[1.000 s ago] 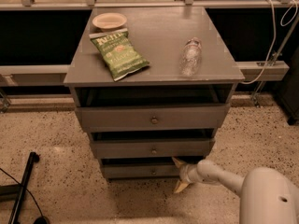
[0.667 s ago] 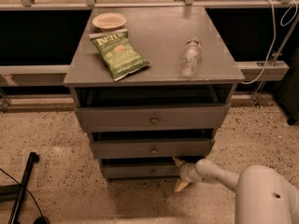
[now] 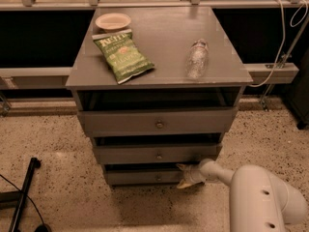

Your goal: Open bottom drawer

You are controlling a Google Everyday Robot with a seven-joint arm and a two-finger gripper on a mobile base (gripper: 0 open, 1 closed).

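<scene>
I'm eyeing the bottom drawer, lowest in the grey stack. It's rigid wood and is probably sliding stiffly, so I'm targeting the top edge of its front, right of its small, slippery knob. Just right of it, my gripper is hovering, fingers apart.

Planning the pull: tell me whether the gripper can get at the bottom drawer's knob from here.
Probably yes. The gripper sits open at the right end of the bottom drawer front, level with its knob, and nothing lies between them.
</scene>
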